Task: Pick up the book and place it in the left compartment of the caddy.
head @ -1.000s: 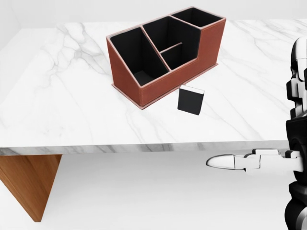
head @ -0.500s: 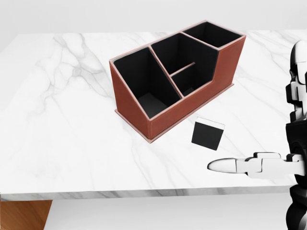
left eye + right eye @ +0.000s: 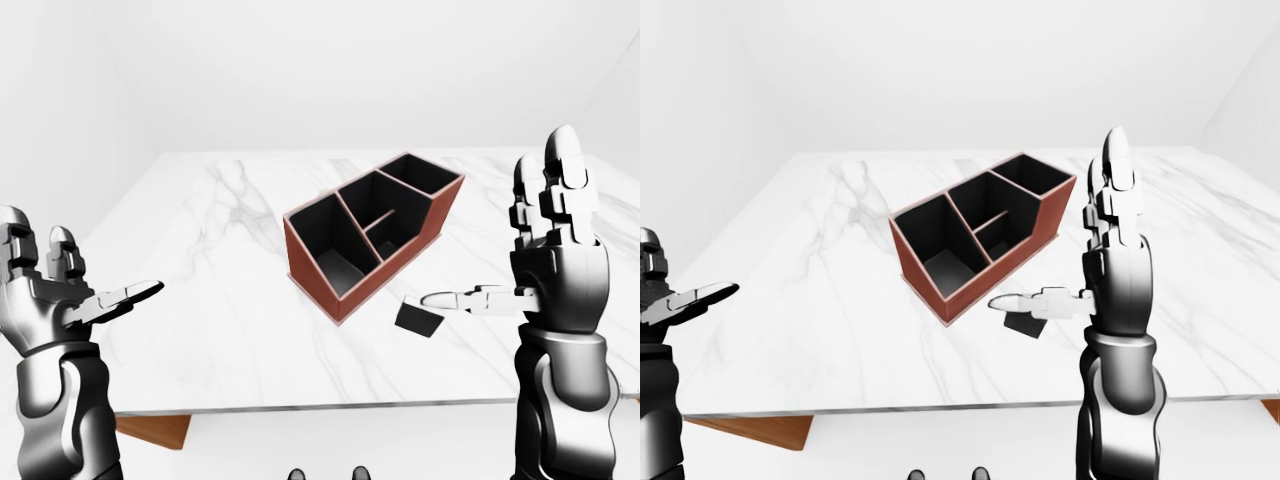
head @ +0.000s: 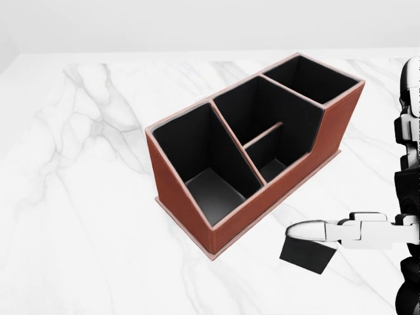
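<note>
Left hand [image 3: 70, 300] held open and raised, well apart at far left; then the caddy [image 4: 249, 147] mid-worktop [image 4: 79, 197]; book [image 4: 306, 254] upright just beside its lower right, directly beneath the open right hand [image 4: 341, 231], plainly the nearer one

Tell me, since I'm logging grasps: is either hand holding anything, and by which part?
Nothing is held. The right hand is open, one finger reaching over the book, which stands on the table. The left hand is open and empty.
</note>
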